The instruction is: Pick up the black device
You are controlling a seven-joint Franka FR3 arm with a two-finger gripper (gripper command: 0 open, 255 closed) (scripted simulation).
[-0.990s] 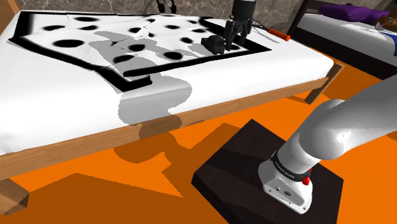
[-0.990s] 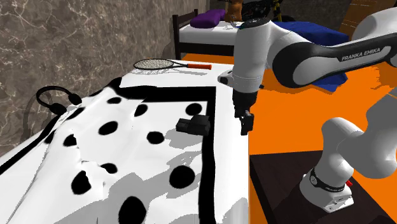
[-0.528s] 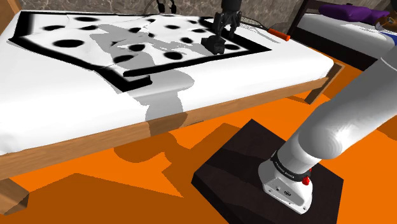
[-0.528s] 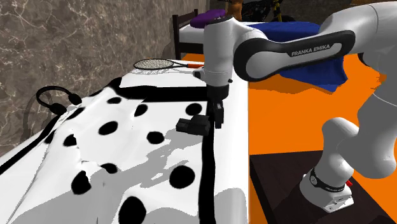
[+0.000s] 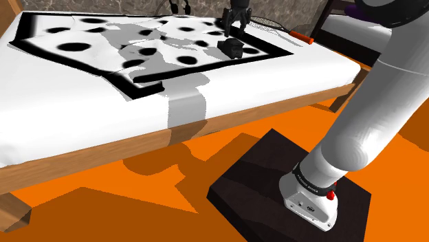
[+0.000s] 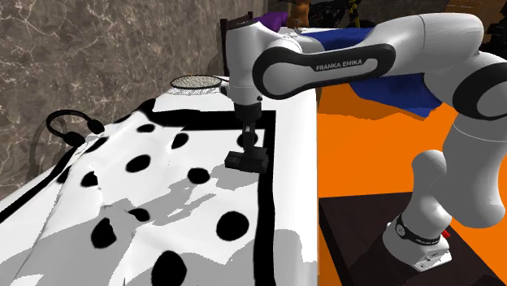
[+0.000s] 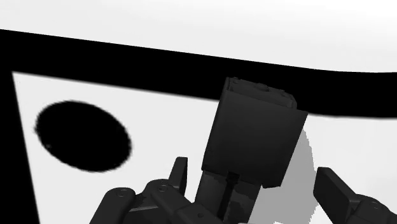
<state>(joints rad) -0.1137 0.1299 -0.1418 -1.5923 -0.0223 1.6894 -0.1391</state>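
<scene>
Across the bed it swings: the arm has carried the claw (image 6: 246, 143) in from the mattress edge, and it now hangs right above the black device (image 6: 249, 159). That device lies on the white, black-spotted bed cover (image 5: 69, 117), just inside its black border and near the edge on the second exterior view's right. Seen from the wrist, the fingers (image 7: 333, 188) stand apart with the device's near end between them, though whether either finger touches it cannot be told.
</scene>
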